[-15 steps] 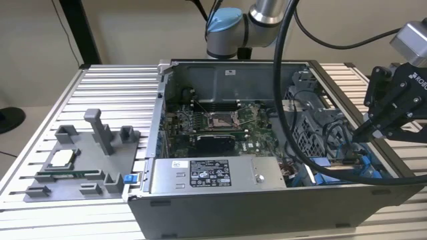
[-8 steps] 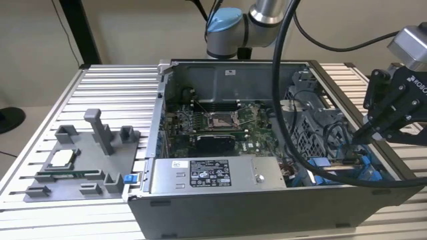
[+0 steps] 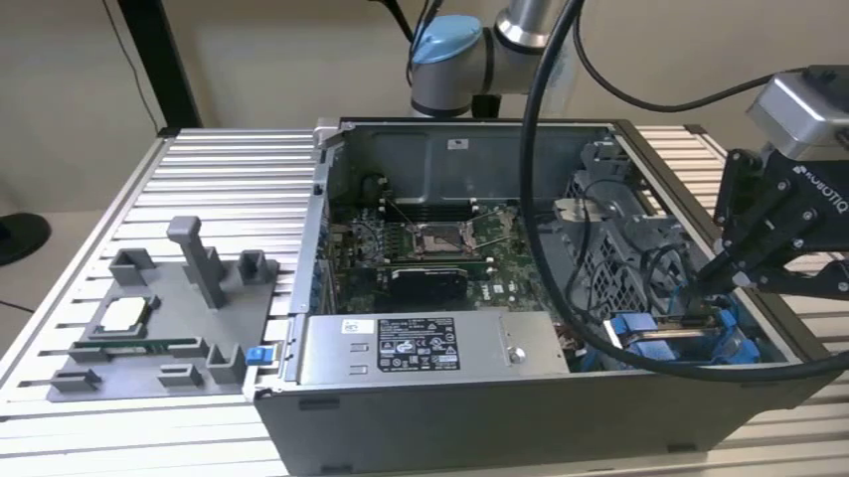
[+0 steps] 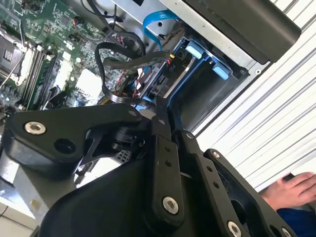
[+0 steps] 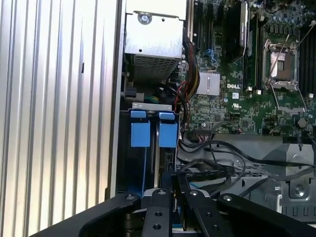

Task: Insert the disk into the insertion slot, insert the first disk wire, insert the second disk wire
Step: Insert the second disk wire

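The disk sits in the insertion slot at the corner of the open computer case, on the exterior view's right; its blue carrier tabs stick up. My black gripper reaches down into that corner. In both wrist views its fingers are drawn close together right over the disk's connector edge. A looped black disk wire runs to the fingertips, and its end appears pinched between them. More black wires lie beside the gripper.
A grey labelled power-supply box lies along the case's front edge, with the motherboard behind it. A grey fixture tray rests on the slatted table on the exterior view's left. A person's hand rests on the table outside the case.
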### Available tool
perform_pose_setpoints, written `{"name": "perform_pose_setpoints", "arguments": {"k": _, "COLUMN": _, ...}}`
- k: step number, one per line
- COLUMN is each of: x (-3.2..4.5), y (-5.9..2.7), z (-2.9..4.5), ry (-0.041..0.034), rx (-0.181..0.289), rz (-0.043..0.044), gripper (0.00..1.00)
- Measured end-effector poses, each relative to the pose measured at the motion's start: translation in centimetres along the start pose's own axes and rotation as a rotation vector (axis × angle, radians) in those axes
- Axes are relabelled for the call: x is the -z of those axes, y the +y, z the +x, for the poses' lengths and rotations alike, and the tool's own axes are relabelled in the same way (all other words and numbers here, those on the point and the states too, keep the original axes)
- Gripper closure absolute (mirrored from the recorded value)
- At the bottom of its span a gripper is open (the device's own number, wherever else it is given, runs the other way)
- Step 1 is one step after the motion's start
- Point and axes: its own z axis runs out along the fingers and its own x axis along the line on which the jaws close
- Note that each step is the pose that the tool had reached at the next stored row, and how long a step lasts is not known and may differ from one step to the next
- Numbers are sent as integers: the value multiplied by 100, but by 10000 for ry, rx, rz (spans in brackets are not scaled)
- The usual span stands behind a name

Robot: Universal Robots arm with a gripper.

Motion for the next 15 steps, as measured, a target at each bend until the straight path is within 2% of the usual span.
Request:
{"name": "perform_pose_setpoints", "arguments": {"k": 6, "x": -78, "y": 16, "z": -26, "ry": 67, "rx": 6, "rz": 163, "gripper": 100}}
{"name": "perform_pose_setpoints", "arguments": {"k": 15, "x": -90, "y": 16, "z": -29, "ry": 81, "rx": 5, "rz": 170, "gripper": 100}}
